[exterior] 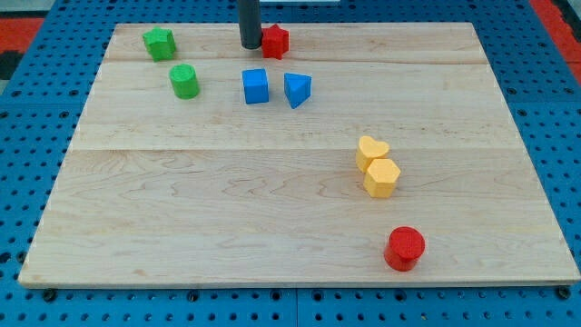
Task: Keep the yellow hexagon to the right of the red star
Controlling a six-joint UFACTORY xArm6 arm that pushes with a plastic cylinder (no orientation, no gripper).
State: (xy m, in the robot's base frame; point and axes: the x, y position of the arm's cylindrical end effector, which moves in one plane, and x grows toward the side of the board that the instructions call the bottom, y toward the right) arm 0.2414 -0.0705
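Note:
The red star [276,40] lies near the view's top, a little left of centre. My tip [251,45] stands right at its left side, touching or nearly touching it. The yellow hexagon [382,177] lies to the right of centre, well below and to the right of the red star. A yellow heart [371,151] touches the hexagon's upper left side.
A blue cube [256,86] and a blue triangle [297,89] lie just below the red star. A green star [159,44] and a green cylinder [184,82] lie at the upper left. A red cylinder [404,249] lies at the lower right. The wooden board [182,227] rests on blue pegboard.

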